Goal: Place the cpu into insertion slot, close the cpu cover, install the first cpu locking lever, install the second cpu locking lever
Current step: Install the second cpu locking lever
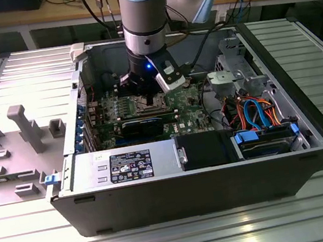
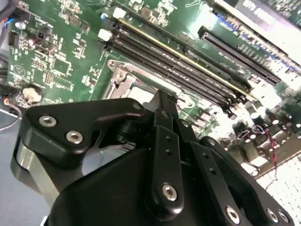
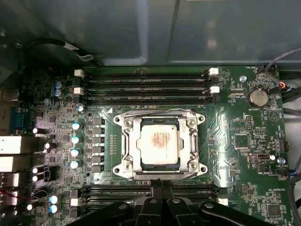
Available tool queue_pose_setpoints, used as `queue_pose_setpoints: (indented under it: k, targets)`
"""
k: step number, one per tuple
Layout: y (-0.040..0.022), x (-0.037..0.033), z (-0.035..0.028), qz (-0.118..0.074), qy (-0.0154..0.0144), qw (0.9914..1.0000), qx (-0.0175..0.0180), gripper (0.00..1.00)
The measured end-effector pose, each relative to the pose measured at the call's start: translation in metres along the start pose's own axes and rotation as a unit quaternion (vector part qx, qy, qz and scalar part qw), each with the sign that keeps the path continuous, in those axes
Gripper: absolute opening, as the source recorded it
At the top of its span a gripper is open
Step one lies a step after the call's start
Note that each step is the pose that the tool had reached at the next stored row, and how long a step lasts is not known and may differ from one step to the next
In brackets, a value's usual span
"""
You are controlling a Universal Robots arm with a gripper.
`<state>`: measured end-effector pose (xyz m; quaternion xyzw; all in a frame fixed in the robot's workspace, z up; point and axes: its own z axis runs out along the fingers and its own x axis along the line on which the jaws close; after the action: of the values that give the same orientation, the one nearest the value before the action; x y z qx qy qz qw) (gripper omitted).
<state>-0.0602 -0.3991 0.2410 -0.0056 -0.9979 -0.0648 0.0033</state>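
The cpu (image 3: 157, 143) lies flat in the insertion slot (image 3: 158, 169), its silver-grey top showing through the window of the cpu cover (image 3: 126, 141). The cover lies down flat around the chip. Thin wire levers run along two opposite sides of the socket (image 3: 155, 113). My gripper (image 3: 160, 190) hangs just beside the socket, fingers shut together with nothing between them. In the second wrist view the gripper's (image 2: 162, 96) black fingers meet in front of the silvery socket frame (image 2: 123, 81). In the exterior view the arm's wrist (image 1: 146, 67) stands over the insertion slot (image 1: 148, 103) inside the open computer case.
Long black memory slots (image 3: 146, 84) flank the socket on two sides. A long black card (image 1: 141, 126), a power supply (image 1: 128, 164), and a drive cage with blue and orange cables (image 1: 253, 112) crowd the case. A grey fixture plate (image 1: 11, 146) lies at the exterior view's left.
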Motion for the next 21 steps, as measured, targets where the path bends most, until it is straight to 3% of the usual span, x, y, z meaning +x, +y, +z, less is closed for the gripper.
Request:
queue_pose_setpoints:
  k: [3, 5, 7, 10, 14, 21]
  targets:
    - [-0.0012, 0.0048, 0.0022, 0.000, 0.0021, 1.00000, 0.0001, 0.11]
    - [-0.0025, 0.0130, 0.0038, -0.001, 0.0023, 1.00000, -0.0001, 0.11]
    - [-0.0081, 0.0247, 0.0043, -0.009, 0.0032, 0.99996, 0.0000, 0.11]
    - [-0.0101, 0.0269, 0.0062, -0.012, 0.0036, 0.99992, -0.0025, 0.11]
    - [-0.0114, 0.0289, 0.0135, -0.013, 0.0037, 0.99988, -0.0070, 0.11]
    - [-0.0114, 0.0289, 0.0137, -0.013, 0.0038, 0.99988, -0.0071, 0.11]
